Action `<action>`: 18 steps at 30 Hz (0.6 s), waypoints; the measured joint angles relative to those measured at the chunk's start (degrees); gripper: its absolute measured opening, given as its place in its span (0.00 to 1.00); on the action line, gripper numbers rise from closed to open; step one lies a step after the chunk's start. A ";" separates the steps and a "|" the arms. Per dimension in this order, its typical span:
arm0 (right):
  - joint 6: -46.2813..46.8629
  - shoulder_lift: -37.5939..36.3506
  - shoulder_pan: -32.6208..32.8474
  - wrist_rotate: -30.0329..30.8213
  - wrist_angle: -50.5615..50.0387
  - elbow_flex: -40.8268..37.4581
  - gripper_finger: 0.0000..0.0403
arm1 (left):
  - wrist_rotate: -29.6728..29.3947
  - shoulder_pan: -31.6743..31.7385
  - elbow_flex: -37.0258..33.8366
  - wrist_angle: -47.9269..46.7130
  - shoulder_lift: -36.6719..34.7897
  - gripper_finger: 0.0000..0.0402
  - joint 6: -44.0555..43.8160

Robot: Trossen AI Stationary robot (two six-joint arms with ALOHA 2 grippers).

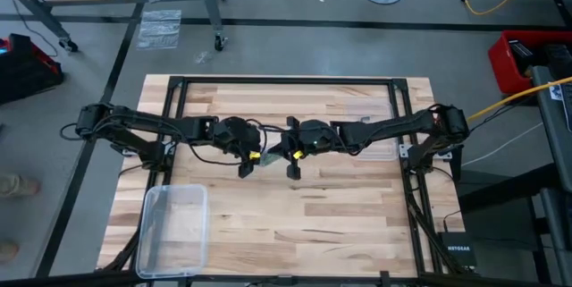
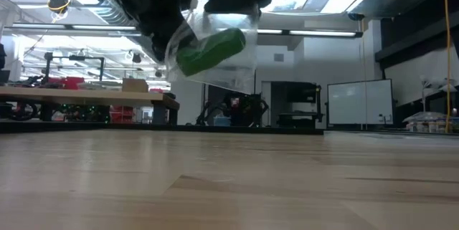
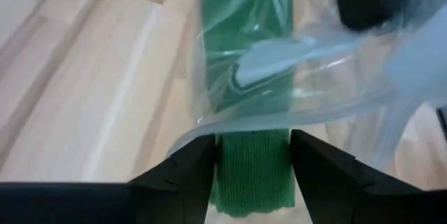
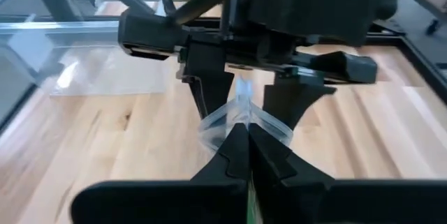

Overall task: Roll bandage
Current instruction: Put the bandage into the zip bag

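Above the worktop (image 1: 340, 198), the spread left gripper (image 3: 255, 155) straddles the bandage (image 3: 244, 98) lengthwise; the right gripper (image 4: 248, 135) pinches the bag (image 2: 229, 61).

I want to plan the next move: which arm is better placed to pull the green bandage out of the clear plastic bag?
The left one, probably. Its tool stands open around the bright green fabric bandage roll poking from the crinkly clear plastic bag. The right tool is shut on the bag's edge, holding it above the table.

Bright overhead ceiling lights (image 2: 337, 1) glare in the low view; nearby plastic looks perhaps blurred.
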 joint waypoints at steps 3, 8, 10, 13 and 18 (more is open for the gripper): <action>0.05 -0.40 0.00 1.65 -0.82 0.00 0.00 | 0.00 0.94 0.00 0.59 0.00 0.44 0.00; 0.34 -0.42 0.00 2.70 -2.38 0.04 0.00 | 0.02 2.51 0.00 4.68 0.00 0.44 1.75; 0.40 -0.53 0.00 4.35 -3.64 0.04 0.00 | -0.04 3.18 -0.02 6.50 0.02 0.44 3.19; 0.47 -1.51 -0.04 6.55 -5.80 0.04 0.00 | -0.49 4.06 -0.02 8.90 0.02 0.44 4.59; 0.45 -4.51 -0.04 10.32 -9.83 0.04 0.00 | -0.51 5.54 -0.02 8.49 -0.02 0.43 5.80</action>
